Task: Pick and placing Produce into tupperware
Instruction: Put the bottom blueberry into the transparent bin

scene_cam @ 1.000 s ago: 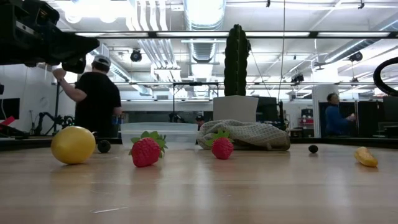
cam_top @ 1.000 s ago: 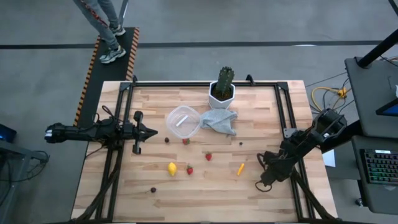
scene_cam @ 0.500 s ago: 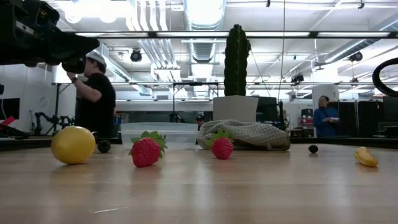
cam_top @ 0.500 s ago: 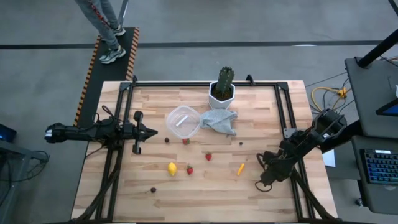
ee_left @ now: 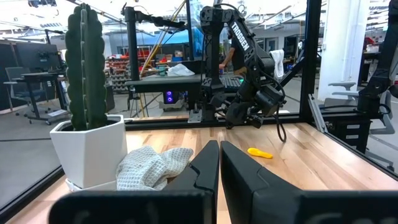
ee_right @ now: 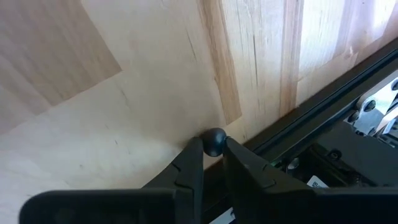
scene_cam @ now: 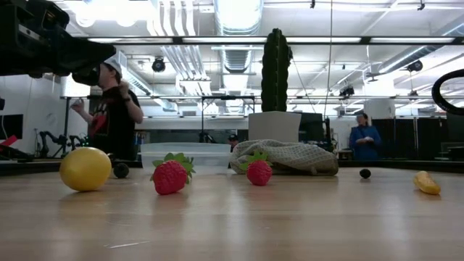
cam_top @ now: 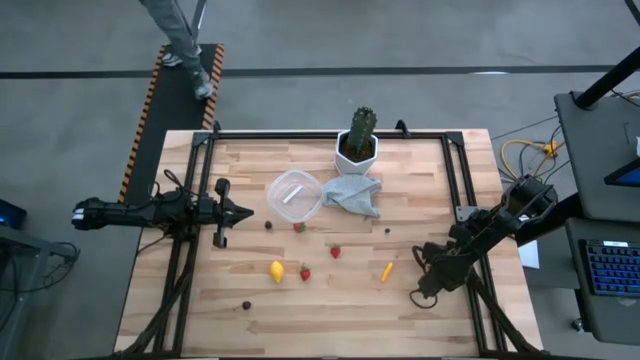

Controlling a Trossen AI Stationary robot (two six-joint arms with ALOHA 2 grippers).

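The clear round tupperware [cam_top: 293, 195] stands on the table at the far middle, open side up. Toy produce lies scattered on the wood: a yellow lemon [cam_top: 276, 270], three red strawberries [cam_top: 305, 272] [cam_top: 335, 252] [cam_top: 299, 227], an orange carrot [cam_top: 387, 271] and small dark round pieces [cam_top: 268, 225] [cam_top: 246, 305]. My left gripper [cam_top: 250, 211] is shut and empty, held level at the table's left side. My right gripper [cam_top: 418, 297] is low near the table's near right edge, shut on a small dark round piece [ee_right: 214, 141]. My right gripper pinches the small dark round piece by its two sides [ee_right: 214, 149] between the very ends of its two fingers [ee_right: 194, 155]. The piece is over the wood beside the table's black edge rail [ee_right: 311, 118]; whether it is lifted clear I cannot tell.
A green cactus in a white pot [cam_top: 358, 140] stands at the far edge, with a pale blue-grey cloth [cam_top: 355, 195] beside the tupperware. Black frame rails [cam_top: 455, 180] run along the table's sides. A person [cam_top: 185, 30] walks on the floor beyond the far left corner.
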